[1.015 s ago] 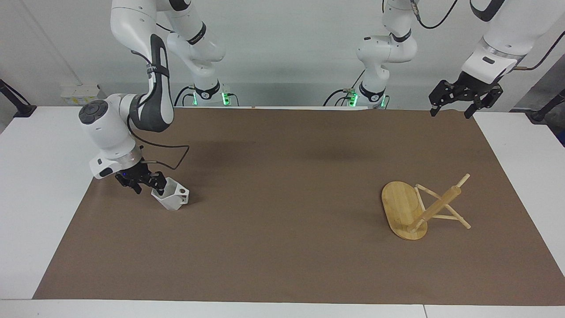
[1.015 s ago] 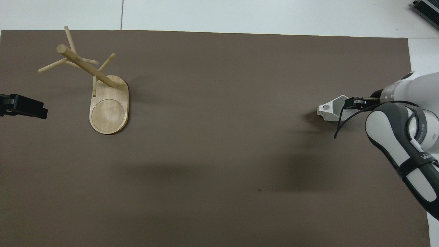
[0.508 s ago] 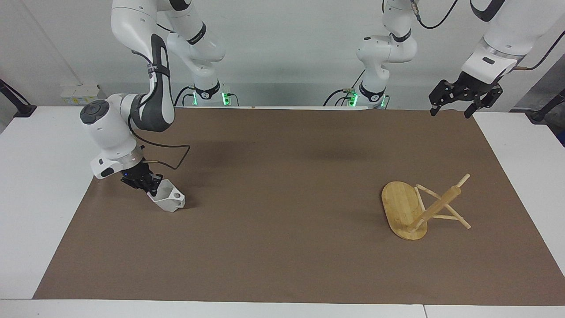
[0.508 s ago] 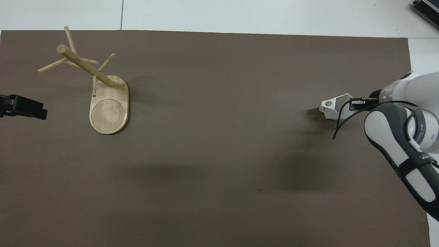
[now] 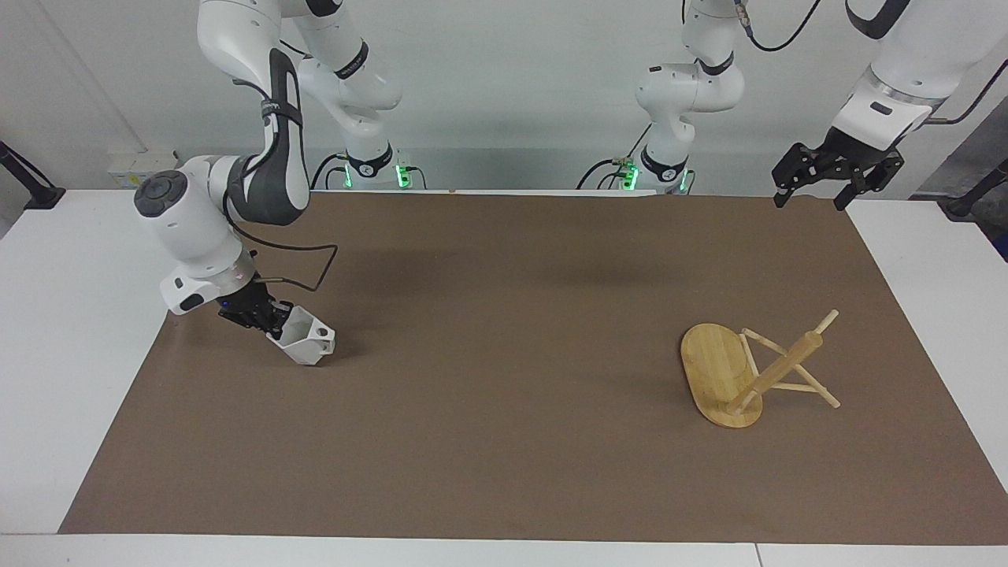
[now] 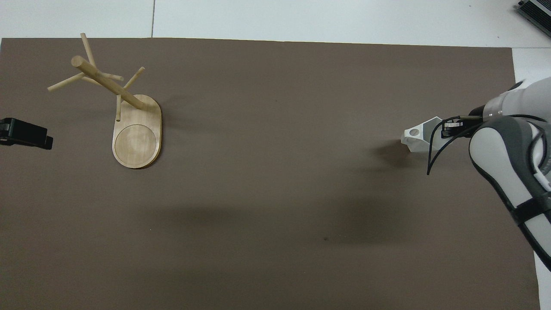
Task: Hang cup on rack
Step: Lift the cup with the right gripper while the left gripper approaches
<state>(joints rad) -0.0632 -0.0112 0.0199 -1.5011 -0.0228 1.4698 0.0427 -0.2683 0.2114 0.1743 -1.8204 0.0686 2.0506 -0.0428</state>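
A white surface (image 5: pixel 71 331) is seen covered for the most part by a big brown mat (image 5: pixel 504 378), with a plain white wall at the robots' end. The cup (image 5: pixel 303 339) is found toward the right arm's end of the mat, gripped at its rim by the right hand (image 5: pixel 264 319), which is clamped tight on the cup's wall. The cup is tipped well over, its open mouth turned up toward the hand and its blocky handle with the round hole pointed away from the hand; nothing can be made out inside it. Whether its lower edge is touching the mat or just off it can't really be told, though a shadow is cast right beside it. The rack (image 5: pixel 752 370) is set toward the left arm's end, well apart from the cup, oval base flat on the mat, post up with the thin pegs sticking out, and no cup is hung on any of them. The left hand (image 5: pixel 836 169) is held up over the mat's side edge nearest the rack, fingers spread wide, nothing gripped, arm just waiting.
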